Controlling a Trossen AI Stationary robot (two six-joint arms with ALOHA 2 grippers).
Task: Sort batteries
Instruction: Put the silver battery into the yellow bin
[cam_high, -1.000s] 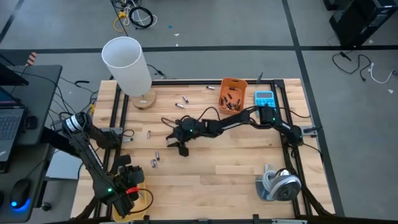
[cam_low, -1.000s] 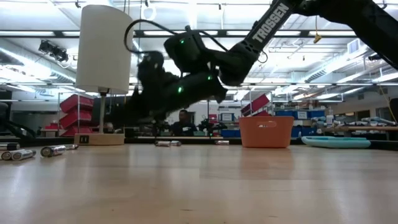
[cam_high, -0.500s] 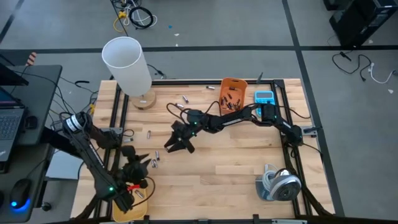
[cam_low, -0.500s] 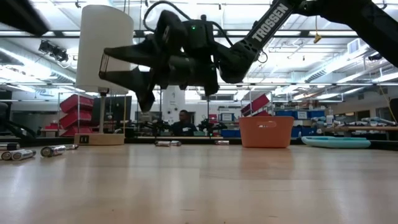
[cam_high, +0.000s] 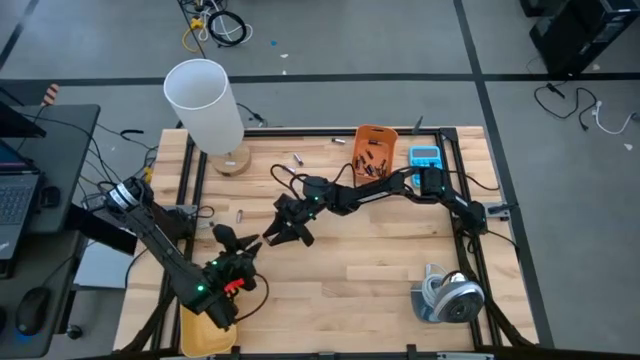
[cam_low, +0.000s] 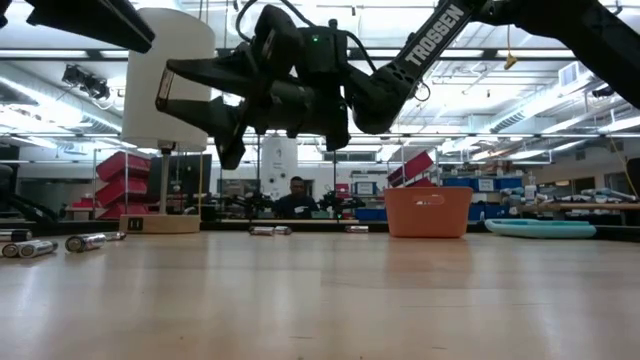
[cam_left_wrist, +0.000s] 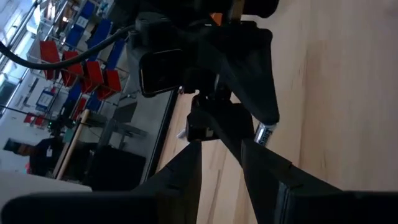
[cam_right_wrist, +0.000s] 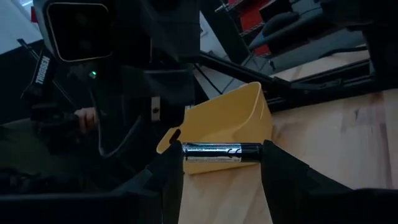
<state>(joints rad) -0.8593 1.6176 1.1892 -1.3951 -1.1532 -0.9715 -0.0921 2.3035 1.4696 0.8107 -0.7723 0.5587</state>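
You have a dark battery (cam_right_wrist: 222, 151) pinched end to end in the right gripper (cam_high: 283, 231), raised above the table's (cam_high: 380, 280) middle. The left gripper (cam_high: 232, 243), fingers narrowly parted, faces it empty. Next, probably pass it to the left gripper.

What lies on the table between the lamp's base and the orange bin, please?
Three loose batteries on otherwise bare wood, between the lamp's base and the orange bin, as the high view shows.
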